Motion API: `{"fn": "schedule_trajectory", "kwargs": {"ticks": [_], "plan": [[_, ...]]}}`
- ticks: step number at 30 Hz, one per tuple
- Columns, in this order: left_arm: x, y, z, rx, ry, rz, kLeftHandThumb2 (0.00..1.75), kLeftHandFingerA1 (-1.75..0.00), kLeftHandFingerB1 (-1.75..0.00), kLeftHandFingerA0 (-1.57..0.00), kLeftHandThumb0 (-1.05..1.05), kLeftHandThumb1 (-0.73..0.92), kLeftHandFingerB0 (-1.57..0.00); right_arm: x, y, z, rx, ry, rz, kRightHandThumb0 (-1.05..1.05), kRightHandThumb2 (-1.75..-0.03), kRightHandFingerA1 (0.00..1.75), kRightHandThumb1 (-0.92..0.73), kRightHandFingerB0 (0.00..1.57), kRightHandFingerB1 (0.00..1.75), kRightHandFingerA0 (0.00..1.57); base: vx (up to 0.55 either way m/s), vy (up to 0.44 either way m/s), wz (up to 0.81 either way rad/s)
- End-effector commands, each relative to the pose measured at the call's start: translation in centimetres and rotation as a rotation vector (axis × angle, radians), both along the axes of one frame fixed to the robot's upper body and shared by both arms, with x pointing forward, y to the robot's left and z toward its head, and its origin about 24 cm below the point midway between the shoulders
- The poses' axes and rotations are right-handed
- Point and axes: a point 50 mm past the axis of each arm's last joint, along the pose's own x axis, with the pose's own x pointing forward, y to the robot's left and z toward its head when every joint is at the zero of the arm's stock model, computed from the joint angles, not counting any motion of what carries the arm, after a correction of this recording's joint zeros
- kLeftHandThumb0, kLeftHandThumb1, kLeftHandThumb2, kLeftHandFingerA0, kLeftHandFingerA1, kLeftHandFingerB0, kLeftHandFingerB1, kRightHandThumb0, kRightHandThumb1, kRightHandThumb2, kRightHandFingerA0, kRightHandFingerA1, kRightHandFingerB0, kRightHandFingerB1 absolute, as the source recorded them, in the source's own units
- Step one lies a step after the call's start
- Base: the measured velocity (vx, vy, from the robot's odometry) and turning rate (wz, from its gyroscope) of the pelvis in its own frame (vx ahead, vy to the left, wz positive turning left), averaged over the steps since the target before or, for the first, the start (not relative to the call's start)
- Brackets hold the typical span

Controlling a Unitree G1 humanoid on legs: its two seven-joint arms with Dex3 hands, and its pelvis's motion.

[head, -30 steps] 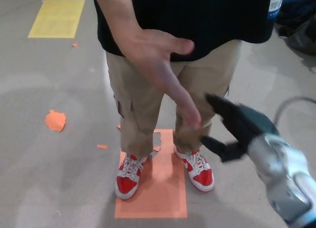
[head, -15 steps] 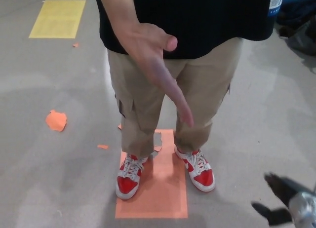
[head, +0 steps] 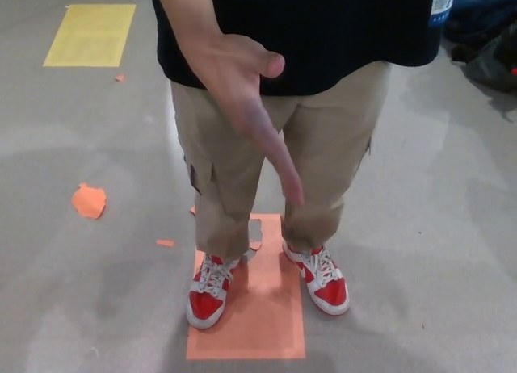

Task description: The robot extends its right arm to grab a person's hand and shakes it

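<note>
Person's hand (head: 246,90) extended open, fingers pointing down, unheld

Even, diffuse overhead light; moderate brightness. Soft shadows on the grey floor (head: 420,228). The person's hand (head: 242,98) slightly motion-blurred. No glare.

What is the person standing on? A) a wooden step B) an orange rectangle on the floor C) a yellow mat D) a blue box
B: one red and white shoe rests on the orange rectangle, while the yellow patch lies far off at the top left.
</note>
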Motion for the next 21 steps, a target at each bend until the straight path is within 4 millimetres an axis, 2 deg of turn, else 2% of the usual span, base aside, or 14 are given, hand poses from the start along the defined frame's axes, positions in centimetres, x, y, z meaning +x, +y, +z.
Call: {"fn": "schedule_trajectory", "kwargs": {"ticks": [1, 2, 4, 9, 10, 12, 13, 14, 15, 17, 18, 19, 20, 21], "plan": [[-0.17, 0.46, 0.17, 0.021, 0.007, 0.001, 0.63, -0.33, -0.32, -0.35, -0.48, 0.77, -0.31, -0.09, -0.1, 0.09, 0.079, 0.04, 0.025, -0.79, -0.83, 0.2, -0.88, 0.13, 0.24, 0.06, 0.0, 0.0, 0.0], [-0.15, 0.46, 0.18, 0.02, 0.008, 0.002, 0.64, -0.32, -0.32, -0.31, -0.45, 0.79, -0.28, -0.15, -0.05, 0.06, 0.087, 0.038, 0.039, -0.76, -0.77, 0.25, -0.92, 0.17, 0.3, 0.1, 0.0, 0.0, 0.0], [-0.05, 0.42, 0.23, 0.009, 0.003, 0.004, 0.64, -0.33, -0.32, -0.31, -0.46, 0.78, -0.28, -0.33, -0.02, -0.04, 0.097, 0.035, 0.044, -0.76, -0.78, 0.24, -0.92, 0.18, 0.3, 0.1, 0.0, 0.0, 0.0], [-0.19, 0.4, 0.26, -0.003, -0.008, 0.002, 0.64, -0.33, -0.33, -0.34, -0.47, 0.79, -0.31, -0.73, 0.03, -0.34, 0.079, 0.057, 0.001, -0.72, -0.76, 0.22, -0.92, 0.09, 0.24, 0.04, 0.0, 0.0, 0.0], [-0.22, 0.41, 0.25, -0.003, -0.01, 0.003, 0.64, -0.33, -0.33, -0.35, -0.47, 0.78, -0.31, -0.78, 0.02, -0.37, 0.079, 0.058, 0.0, -0.79, -0.81, 0.22, -0.87, 0.11, 0.23, 0.06, 0.0, 0.0, 0.0], [-0.18, 0.45, 0.25, 0.002, -0.004, 0.006, 0.63, -0.34, -0.32, -0.34, -0.47, 0.77, -0.28, -0.68, 0.05, -0.31, 0.084, 0.068, 0.0, -0.72, -0.78, 0.21, -0.92, 0.08, 0.24, 0.03, 0.0, 0.0, 0.0], [-0.17, 0.47, 0.24, 0.003, -0.001, 0.011, 0.64, -0.33, -0.31, -0.32, -0.47, 0.78, -0.27, -0.67, 0.05, -0.3, 0.087, 0.066, -0.002, -0.76, -1.09, 0.31, -0.81, 0.1, 0.33, 0.05, 0.0, 0.0, 0.0], [-0.15, 0.48, 0.21, 0.004, 0.003, 0.016, 0.64, -0.33, -0.31, -0.32, -0.47, 0.78, -0.27, -0.67, 0.03, -0.29, 0.091, 0.063, -0.005, -0.76, -1.09, 0.31, -0.81, 0.1, 0.33, 0.05, 0.0, 0.0, 0.0], [-0.13, 0.47, 0.2, 0.004, 0.006, 0.017, 0.64, -0.33, -0.32, -0.33, -0.45, 0.79, -0.29, -0.67, 0.02, -0.28, 0.096, 0.059, -0.009, -0.75, -0.76, 0.25, -0.91, 0.15, 0.27, 0.09, 0.0, 0.0, 0.0], [-0.11, 0.49, 0.19, 0.005, 0.004, 0.026, 0.64, -0.33, -0.32, -0.33, -0.47, 0.78, -0.29, -0.69, 0.01, -0.28, 0.107, 0.064, -0.02, -0.73, -0.78, 0.23, -0.92, 0.13, 0.25, 0.07, 0.0, 0.0, 0.0], [0.01, 0.45, 0.25, -0.003, 0.001, 0.025, 0.64, -0.33, -0.33, -0.34, -0.45, 0.78, -0.31, -0.72, -0.02, -0.28, 0.111, 0.064, -0.026, -0.75, -1.08, 0.32, -0.8, 0.09, 0.32, 0.05, 0.0, 0.0, 0.0], [0.07, 0.43, 0.27, -0.007, 0.0, 0.025, 0.64, -0.33, -0.33, -0.34, -0.45, 0.78, -0.31, -0.73, -0.04, -0.28, 0.114, 0.064, -0.028, -0.75, -1.08, 0.32, -0.8, 0.09, 0.32, 0.05, 0.0, 0.0, 0.0], [0.15, 0.45, 0.31, 0.0, -0.001, 0.021, 0.64, -0.33, -0.33, -0.33, -0.45, 0.79, -0.32, -0.66, -0.03, -0.24, 0.114, 0.056, -0.023, -0.73, -0.75, 0.24, -0.91, 0.15, 0.27, 0.09, 0.0, 0.0, 0.0], [0.18, 0.46, 0.33, 0.002, -0.002, 0.021, 0.65, -0.32, -0.34, -0.31, -0.45, 0.78, -0.34, -0.63, -0.04, -0.22, 0.115, 0.052, -0.02, -0.72, -1.12, 0.36, -0.78, 0.15, 0.44, 0.0, 0.0, 0.0, 0.0]]}}
